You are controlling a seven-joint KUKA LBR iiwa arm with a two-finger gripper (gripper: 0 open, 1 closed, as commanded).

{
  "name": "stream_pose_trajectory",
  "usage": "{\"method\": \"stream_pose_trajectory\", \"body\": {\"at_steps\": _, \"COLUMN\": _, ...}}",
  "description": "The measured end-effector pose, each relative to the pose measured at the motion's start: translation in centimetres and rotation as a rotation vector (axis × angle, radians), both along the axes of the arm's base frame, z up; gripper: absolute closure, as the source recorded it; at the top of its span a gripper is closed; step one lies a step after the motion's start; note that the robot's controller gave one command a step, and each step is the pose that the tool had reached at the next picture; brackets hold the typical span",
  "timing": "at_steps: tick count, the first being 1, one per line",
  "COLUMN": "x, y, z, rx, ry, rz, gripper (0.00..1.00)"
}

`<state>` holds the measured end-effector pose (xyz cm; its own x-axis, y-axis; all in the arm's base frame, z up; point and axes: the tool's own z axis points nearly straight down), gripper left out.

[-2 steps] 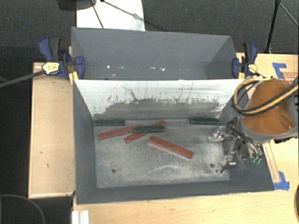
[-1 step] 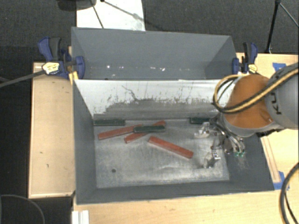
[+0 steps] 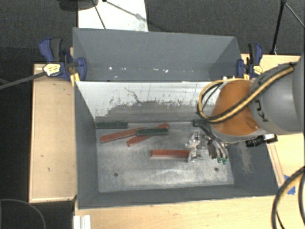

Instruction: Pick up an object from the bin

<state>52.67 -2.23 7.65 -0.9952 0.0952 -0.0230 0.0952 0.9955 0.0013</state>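
Camera view has the gripper [image 3: 197, 150] low in the right half of the grey bin [image 3: 143, 178], at the right end of a flat red-brown stick [image 3: 167, 153] lying near the middle of the floor. It seems to touch that end, but whether the pincer is spread or pinching cannot be told. Other sticks [image 3: 116, 136], red-brown and dark green, lie together toward the upper left, apart from it.

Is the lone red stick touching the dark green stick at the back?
Apart. The camera view shows bare bin floor between the red stick and the dark green stick.
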Motion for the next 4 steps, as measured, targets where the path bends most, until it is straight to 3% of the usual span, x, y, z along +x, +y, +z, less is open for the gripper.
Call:
{"method": "stream_pose_trajectory", "body": {"at_steps": 1, "x": 0.0, "y": 0.0, "z": 0.0, "rx": 0.0, "ry": 0.0, "rz": 0.0, "gripper": 1.0}}
{"method": "stream_pose_trajectory", "body": {"at_steps": 2, "x": 0.0, "y": -0.1, "z": 2.2, "rx": 0.002, "ry": 0.023, "rz": -0.039, "gripper": 1.0}}
{"method": "stream_pose_trajectory", "body": {"at_steps": 3, "x": 0.2, "y": 0.2, "z": 4.9, "rx": 0.001, "ry": 0.021, "rz": -0.023, "gripper": 1.0}}
{"method": "stream_pose_trajectory", "body": {"at_steps": 4, "x": 0.8, "y": 0.9, "z": 16.8, "rx": 0.002, "ry": 0.021, "rz": -0.12, "gripper": 1.0}}
